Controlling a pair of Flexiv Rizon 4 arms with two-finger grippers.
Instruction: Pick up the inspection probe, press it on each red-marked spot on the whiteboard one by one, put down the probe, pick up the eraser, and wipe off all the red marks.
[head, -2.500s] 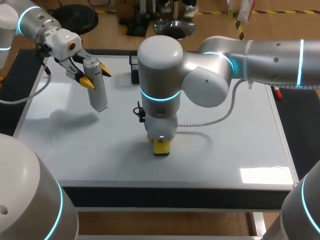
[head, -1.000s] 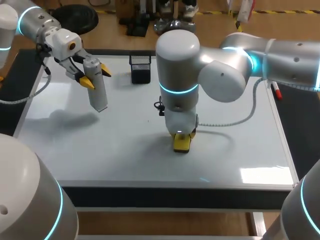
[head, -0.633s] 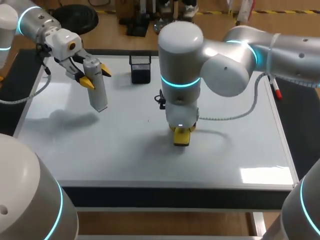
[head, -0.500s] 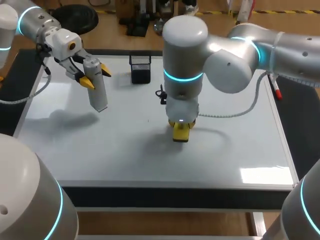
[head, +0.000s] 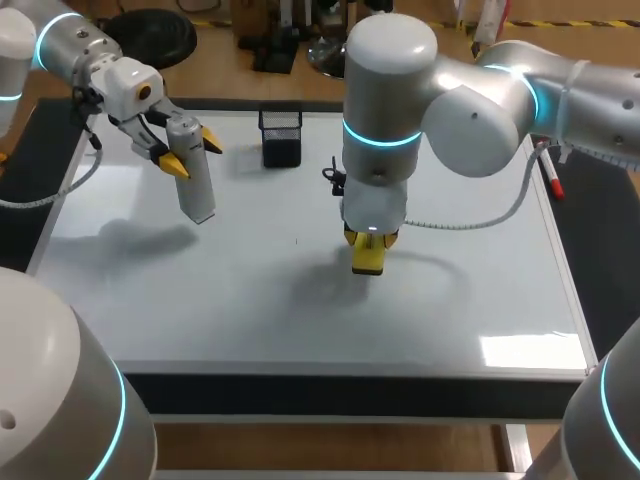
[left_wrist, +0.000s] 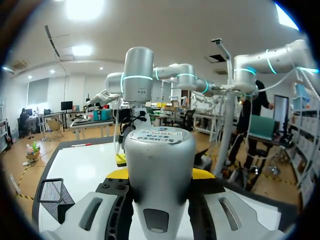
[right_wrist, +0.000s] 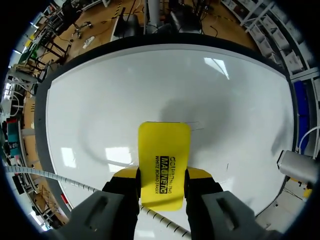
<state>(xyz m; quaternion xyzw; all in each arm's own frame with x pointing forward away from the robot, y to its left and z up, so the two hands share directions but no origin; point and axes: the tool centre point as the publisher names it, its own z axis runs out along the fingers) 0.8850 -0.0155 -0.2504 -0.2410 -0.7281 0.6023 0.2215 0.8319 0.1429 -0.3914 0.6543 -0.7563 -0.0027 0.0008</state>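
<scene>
Yellow eraser (head: 367, 260), clamped in my right gripper (right_wrist: 162, 176), hung just above the whiteboard (head: 200, 300), no red visible; my left gripper (head: 192, 153) at ten o'clock clasped the probe (head: 196, 190), not yet put down.

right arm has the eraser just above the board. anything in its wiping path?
Nothing visible lies on the whiteboard around the eraser in the right gripper. The probe, held by the left gripper, hangs over the board's left part. The mesh holder stands at the far edge. Both are well apart from the eraser.
</scene>
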